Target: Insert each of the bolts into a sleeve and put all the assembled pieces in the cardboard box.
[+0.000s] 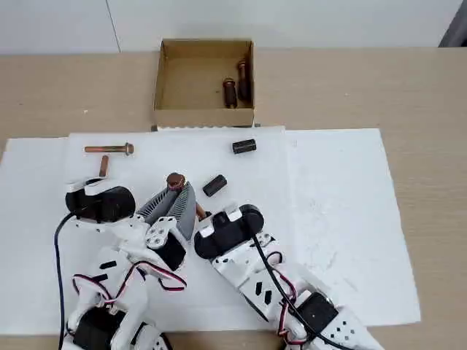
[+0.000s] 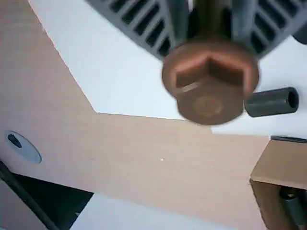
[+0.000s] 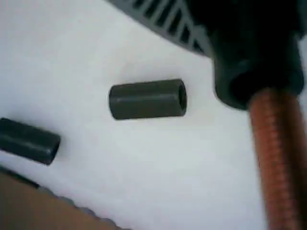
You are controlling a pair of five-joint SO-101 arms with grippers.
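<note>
A copper-coloured metal hex-head bolt (image 2: pixel 209 84) is pinched between the grey ribbed left fingers (image 2: pixel 129 17), which press together on its shank just behind the head. In the high view the head (image 1: pixel 175 181) stands out past their tips. Behind the fingers the threaded shank (image 3: pixel 276 163) runs back toward the right arm (image 1: pixel 226 230), and a black part (image 3: pixel 254 52) surrounds it. That part is too blurred to name. Whether the right arm's grip is spread or closed cannot be told.

Two short black cylindrical sleeves lie loose on their sides. One black sleeve (image 1: pixel 214 184) is just beyond the fingertips, on the right arm's side. The second sleeve (image 1: pixel 244 146) is farther out the same way, near the paper's far edge.

On the opposite side of the fingers lie two loose bolts. One is a long bolt (image 1: pixel 108 149) and the other a shorter-looking bolt (image 1: pixel 103 166), near each other but apart.

Straight ahead of the fingertips, well past both sleeves, stands the open brown cardboard box (image 1: pixel 204 117). It holds two assembled pieces (image 1: pixel 230 91), side by side.

The loose parts rest on a white paper sheet (image 1: pixel 336 219) spread over the light wooden desk (image 1: pixel 423 87).
</note>
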